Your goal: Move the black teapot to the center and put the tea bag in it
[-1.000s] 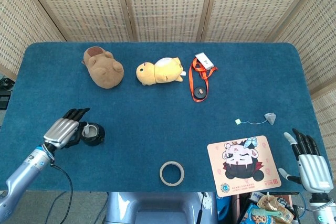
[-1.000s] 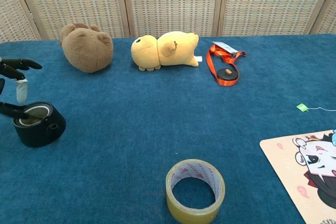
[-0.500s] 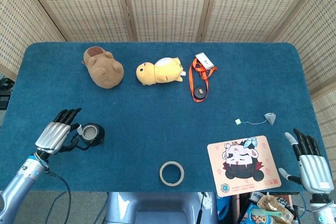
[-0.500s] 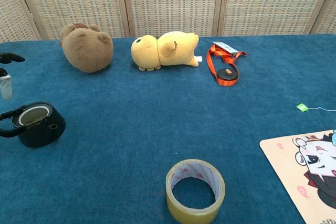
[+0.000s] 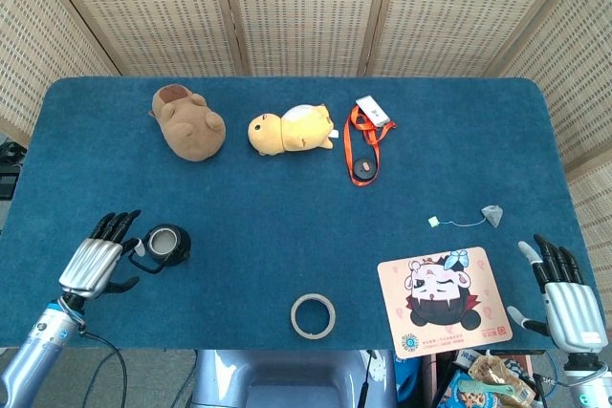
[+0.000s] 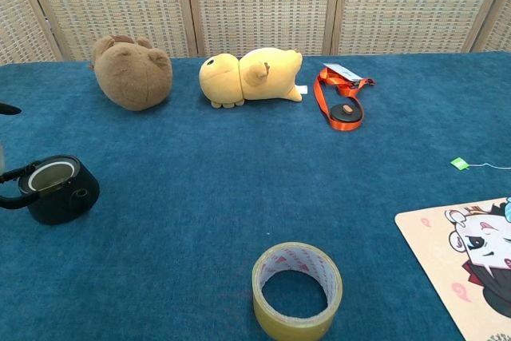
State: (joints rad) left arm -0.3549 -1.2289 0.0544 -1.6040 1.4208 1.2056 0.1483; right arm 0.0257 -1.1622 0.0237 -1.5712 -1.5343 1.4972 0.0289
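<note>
Head view shows the black teapot [image 5: 166, 244] standing unmoved at the left side of the tabletop [image 5: 287, 198], while the left hand [image 5: 94, 265], which a second ago was closed in over the pot, has drawn back toward the near-left edge; the grasp appears abandoned or being reset, so the move to the centre is not begun. Its fingers [image 5: 115, 226] are now spread and released, just beside the pot's handle and holding nothing. Well apart, the tea bag [image 5: 492, 213] lies at the right, with the right hand [image 5: 564, 298] open and idle beyond it.
</note>
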